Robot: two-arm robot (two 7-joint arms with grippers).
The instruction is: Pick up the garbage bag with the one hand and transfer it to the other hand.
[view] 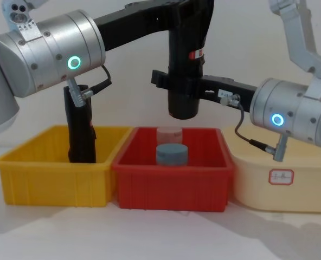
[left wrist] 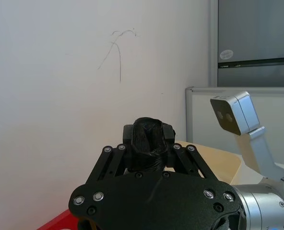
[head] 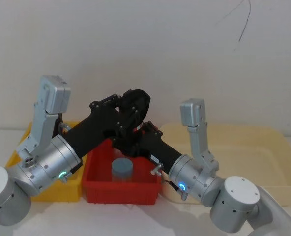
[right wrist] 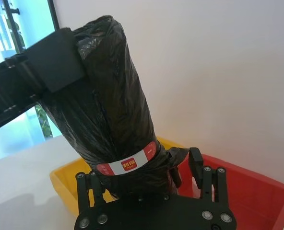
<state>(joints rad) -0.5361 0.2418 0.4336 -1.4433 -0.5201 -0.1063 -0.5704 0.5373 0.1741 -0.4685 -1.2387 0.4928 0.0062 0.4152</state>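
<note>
The left arm reaches in high above the red bin, its black forearm close to level. The right arm comes across lower, also above the bin. Between them the garbage bag hangs upright over the bin's middle, clear of the blue-lidded jar standing inside. The left gripper is clamped on the bag's upper end. The right gripper is open around it lower down, just beside the red-and-white sticker.
</note>
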